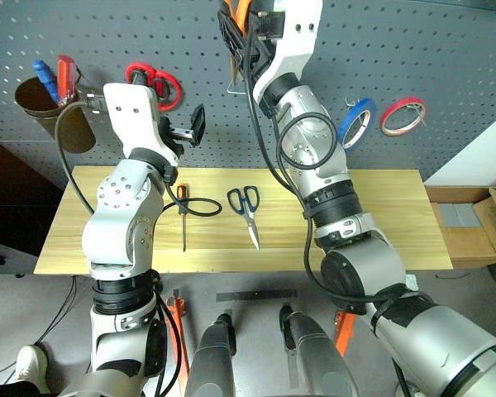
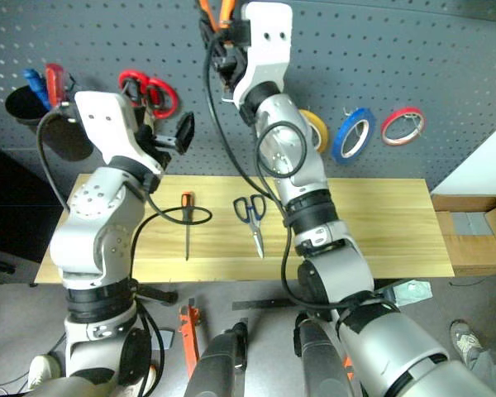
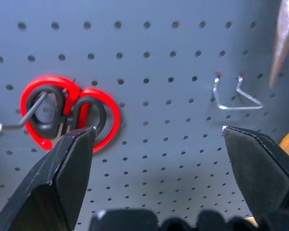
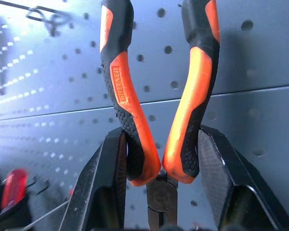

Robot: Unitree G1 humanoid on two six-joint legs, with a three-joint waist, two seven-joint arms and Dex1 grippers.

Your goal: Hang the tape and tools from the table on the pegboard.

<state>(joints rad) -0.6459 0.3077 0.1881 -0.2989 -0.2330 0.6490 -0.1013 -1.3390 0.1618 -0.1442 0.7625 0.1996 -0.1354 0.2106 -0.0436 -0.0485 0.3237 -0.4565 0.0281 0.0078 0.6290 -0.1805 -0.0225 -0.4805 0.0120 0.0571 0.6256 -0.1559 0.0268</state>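
Note:
My right gripper (image 4: pixel 161 134) is raised high against the pegboard (image 1: pixel 446 58) and is shut on the pliers (image 4: pixel 123 96), squeezing their orange-and-black handles between its fingers. My left gripper (image 1: pixel 186 128) is open and empty, lifted above the table (image 1: pixel 380 223) and facing the board; ahead of it are an empty wire hook (image 3: pixel 236 94) and the red-handled scissors (image 3: pixel 67 110). The dark blue scissors (image 1: pixel 245 203) and the slim screwdriver (image 1: pixel 183 215) lie on the table's middle. The blue tape (image 1: pixel 356 122) hangs on the board, to the right of my right arm.
A red tape roll (image 1: pixel 403 116) and a yellow roll (image 2: pixel 317 131) hang beside the blue one. A dark cup (image 1: pixel 50 95) at the board's left holds blue and red screwdrivers. A box (image 1: pixel 492 223) stands off the table's right end.

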